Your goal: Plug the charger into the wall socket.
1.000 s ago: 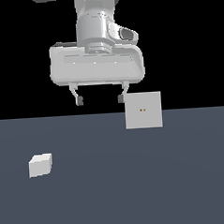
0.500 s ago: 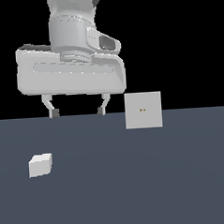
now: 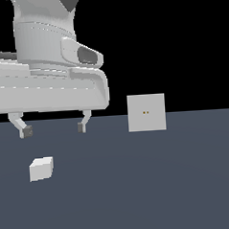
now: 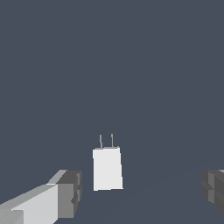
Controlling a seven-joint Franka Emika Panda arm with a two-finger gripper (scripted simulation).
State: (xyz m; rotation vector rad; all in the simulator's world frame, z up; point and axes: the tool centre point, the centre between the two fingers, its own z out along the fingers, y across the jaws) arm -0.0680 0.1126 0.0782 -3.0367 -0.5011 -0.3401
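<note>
The charger [image 3: 41, 169] is a small white block lying on the dark floor at the exterior view's left. In the wrist view the charger [image 4: 107, 168] shows two thin prongs on one end and lies between my spread fingers. My gripper [image 3: 53, 129] hangs open above the charger, a little toward the exterior view's right, holding nothing. My gripper [image 4: 140, 192] shows in the wrist view as two grey fingertips [image 4: 70, 193] far apart. The wall socket [image 3: 146, 112] is a flat light-grey upright square with two tiny orange dots, standing to the exterior view's right of the gripper.
The dark blue-grey floor [image 3: 154, 190] stretches across both views. The bulky white hand and arm fill the upper part of the exterior view's left.
My gripper has travelled toward the exterior view's left, from near the wall socket to above the charger, and looms larger. It stays open. Charger and socket have not moved.
</note>
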